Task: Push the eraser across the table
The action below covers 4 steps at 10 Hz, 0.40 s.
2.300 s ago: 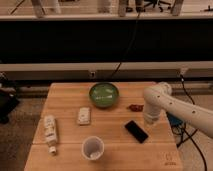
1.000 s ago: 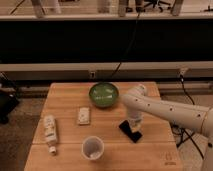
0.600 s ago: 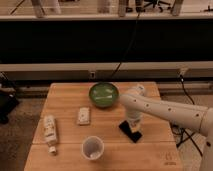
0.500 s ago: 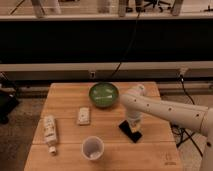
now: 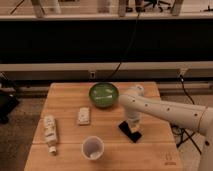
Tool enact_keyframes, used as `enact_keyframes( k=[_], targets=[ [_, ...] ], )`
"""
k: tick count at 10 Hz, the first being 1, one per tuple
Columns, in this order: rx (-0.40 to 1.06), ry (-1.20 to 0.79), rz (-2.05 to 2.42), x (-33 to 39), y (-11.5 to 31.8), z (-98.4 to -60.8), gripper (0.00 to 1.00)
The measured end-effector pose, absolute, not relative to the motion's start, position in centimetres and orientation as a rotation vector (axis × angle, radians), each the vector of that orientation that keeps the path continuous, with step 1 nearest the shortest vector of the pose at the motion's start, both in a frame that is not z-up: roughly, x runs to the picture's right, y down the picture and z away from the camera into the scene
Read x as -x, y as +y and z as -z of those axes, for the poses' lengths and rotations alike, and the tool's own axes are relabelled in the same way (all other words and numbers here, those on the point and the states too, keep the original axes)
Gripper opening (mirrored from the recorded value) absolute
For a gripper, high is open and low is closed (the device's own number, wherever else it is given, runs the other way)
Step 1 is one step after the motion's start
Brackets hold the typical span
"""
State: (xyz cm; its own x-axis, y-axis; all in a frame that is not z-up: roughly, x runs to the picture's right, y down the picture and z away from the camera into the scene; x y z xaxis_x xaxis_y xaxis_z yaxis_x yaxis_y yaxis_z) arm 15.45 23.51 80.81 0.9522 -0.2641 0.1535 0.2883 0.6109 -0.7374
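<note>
- The surface (image 5: 67,97), a pale wooden butcher-block top of plank strips, filled the lower half of what I could see, with a dark wall and a cable behind it.
- The robot's white arm (image 5: 165,111) reached in from the right and bent down over the right-hand middle of the surface.
- A green bowl (image 5: 104,95) sat near the far edge, just beside the arm's elbow.
- A whitish tube-like item (image 5: 49,132) lay along the left side, and a small whitish pad (image 5: 83,115) lay between it and the bowl.
- A white cup (image 5: 92,148) stood near the front edge.
- The eraser (image 5: 129,132), a flat black block, lay right of centre, at an angle to the planks, well apart from the cup.
- The end effector (image 5: 133,126) hung directly over the eraser, low enough to seem touching its top or far end; from where I stood I could not tell whether it was apart or together.
- I judged the step in hand to be making contact, with the push itself already begun.
- The next move, I reckoned, called for steady downward or sideways pressure and a straight sweep along the surface, steering away from the cup and bowl.
</note>
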Motion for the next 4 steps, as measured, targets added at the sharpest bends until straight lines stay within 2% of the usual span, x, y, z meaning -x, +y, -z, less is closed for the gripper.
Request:
enact_keyframes(
  k=[4],
  targets=[
    [0.856,-0.024,0.334,-14.88,23.64,-81.02,0.01]
  ],
)
